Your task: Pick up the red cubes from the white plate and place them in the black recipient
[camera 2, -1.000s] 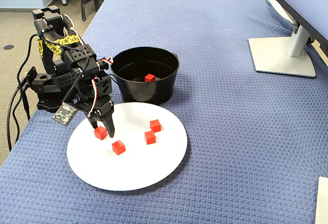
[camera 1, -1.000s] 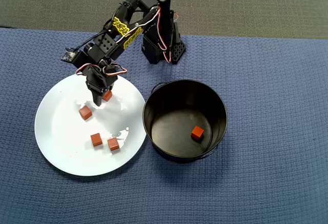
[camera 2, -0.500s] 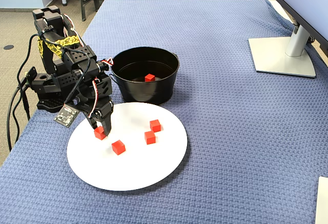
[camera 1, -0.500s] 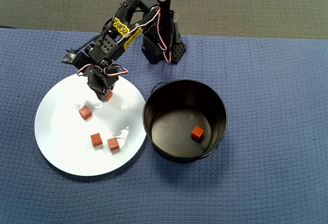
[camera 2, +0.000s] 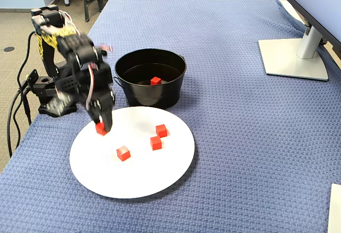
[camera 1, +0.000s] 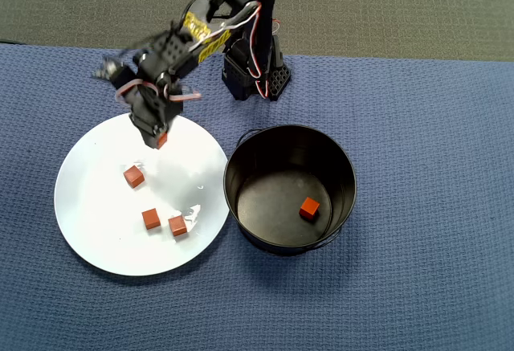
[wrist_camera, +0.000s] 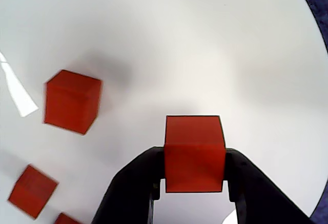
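One red cube (wrist_camera: 195, 155) sits pinched between the two black fingers of the gripper (wrist_camera: 193, 178), low centre in the wrist view, held clear above the white plate (wrist_camera: 215, 44). From overhead that gripped cube (camera 1: 161, 138) hangs over the plate's upper edge (camera 1: 88, 230), left of centre in the frame. Three more red cubes lie on the plate: one alone (camera 1: 133, 177), and a pair just beside each other lower down (camera 1: 151, 219) (camera 1: 177, 225). To the right, the black pot (camera 1: 347, 176) stands just beside the plate, and a fifth cube (camera 1: 309, 208) rests on its shiny floor. All of it sits on a blue woven cloth (camera 2: 240, 137); the arm (camera 2: 74, 67) is blurred at upper left in the fixed view.
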Tool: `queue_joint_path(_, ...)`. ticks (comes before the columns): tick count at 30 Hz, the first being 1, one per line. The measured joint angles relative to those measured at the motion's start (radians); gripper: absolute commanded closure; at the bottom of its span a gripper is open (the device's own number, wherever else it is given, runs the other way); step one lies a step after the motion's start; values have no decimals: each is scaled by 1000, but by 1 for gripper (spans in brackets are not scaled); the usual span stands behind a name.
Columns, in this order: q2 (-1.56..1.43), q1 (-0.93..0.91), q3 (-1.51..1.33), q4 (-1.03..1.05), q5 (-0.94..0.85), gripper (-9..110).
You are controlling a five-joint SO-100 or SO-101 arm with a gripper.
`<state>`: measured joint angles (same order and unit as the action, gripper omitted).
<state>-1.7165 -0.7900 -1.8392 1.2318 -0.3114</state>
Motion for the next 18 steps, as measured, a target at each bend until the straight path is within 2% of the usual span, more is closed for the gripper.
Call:
queue_joint_path(6, -155, 164, 199, 144, 158, 102)
queue_joint_path(12, -198, 466, 262, 147, 291, 100)
queue_joint_path(14, -198, 586, 262, 147, 305, 72)
queue_joint_path(15, -198, 650, 262, 147, 305, 66)
queue_joint_path(18, -199, 808, 262, 147, 287, 63)
